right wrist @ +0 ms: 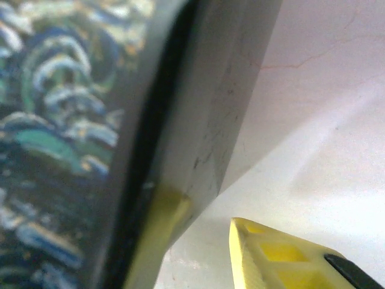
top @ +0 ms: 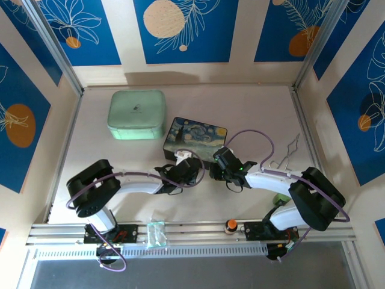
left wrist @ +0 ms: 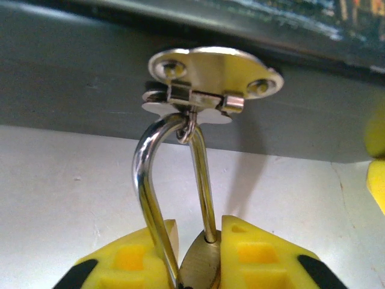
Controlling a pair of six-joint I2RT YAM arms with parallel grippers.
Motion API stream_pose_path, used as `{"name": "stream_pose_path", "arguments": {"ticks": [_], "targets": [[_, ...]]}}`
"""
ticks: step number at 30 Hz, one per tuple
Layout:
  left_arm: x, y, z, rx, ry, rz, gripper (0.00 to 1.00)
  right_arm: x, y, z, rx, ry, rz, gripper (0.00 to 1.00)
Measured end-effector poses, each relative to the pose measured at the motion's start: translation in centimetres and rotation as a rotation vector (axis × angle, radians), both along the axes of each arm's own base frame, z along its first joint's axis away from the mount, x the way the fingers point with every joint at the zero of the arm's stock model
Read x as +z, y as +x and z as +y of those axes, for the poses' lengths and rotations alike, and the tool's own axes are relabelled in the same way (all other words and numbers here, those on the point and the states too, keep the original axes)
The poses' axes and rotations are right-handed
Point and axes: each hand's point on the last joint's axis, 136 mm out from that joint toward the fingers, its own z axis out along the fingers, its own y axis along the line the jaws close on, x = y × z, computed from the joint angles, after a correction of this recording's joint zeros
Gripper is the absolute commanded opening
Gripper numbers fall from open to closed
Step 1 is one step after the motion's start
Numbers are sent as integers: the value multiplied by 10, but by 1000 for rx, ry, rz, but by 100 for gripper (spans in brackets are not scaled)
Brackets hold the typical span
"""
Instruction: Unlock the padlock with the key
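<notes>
A small brass padlock [left wrist: 201,265] hangs by its silver shackle [left wrist: 146,174] from the hasp [left wrist: 213,69] on the front of the dark painted box [top: 195,135]. My left gripper [left wrist: 201,224] is shut on the padlock's body, one yellow finger on each side. The shackle's right leg enters the body; its left leg runs down beside it. My right gripper [right wrist: 204,214] stands open at the box's [right wrist: 60,120] front right corner. Its left finger is blurred against the box wall and its right finger is apart over the table. The key is hidden.
A mint green case [top: 136,114] lies behind the box to the left. A bent wire tool [top: 287,150] rests by the right wall. An orange-topped knob [top: 231,226] and a clear plastic piece [top: 156,233] sit on the front rail.
</notes>
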Motion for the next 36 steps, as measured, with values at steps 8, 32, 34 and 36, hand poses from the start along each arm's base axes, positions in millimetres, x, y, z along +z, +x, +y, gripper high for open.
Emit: {"name": "stream_pose_path", "arguments": {"ticks": [8,32,34,36], "targets": [[5,-1,2,1,12,5,10,0,-1,1,6,-4,-2,36],[3,-6,9,-26,-9,73,19,0,-4,5,21,-4,-5,35],[1,-6,10,-26,-9,73,22,0,-4,6,21,-3,-4,35],[-4,-7,12,-22,-2,78,22,0,-5,6,22,-3,-4,35]]}}
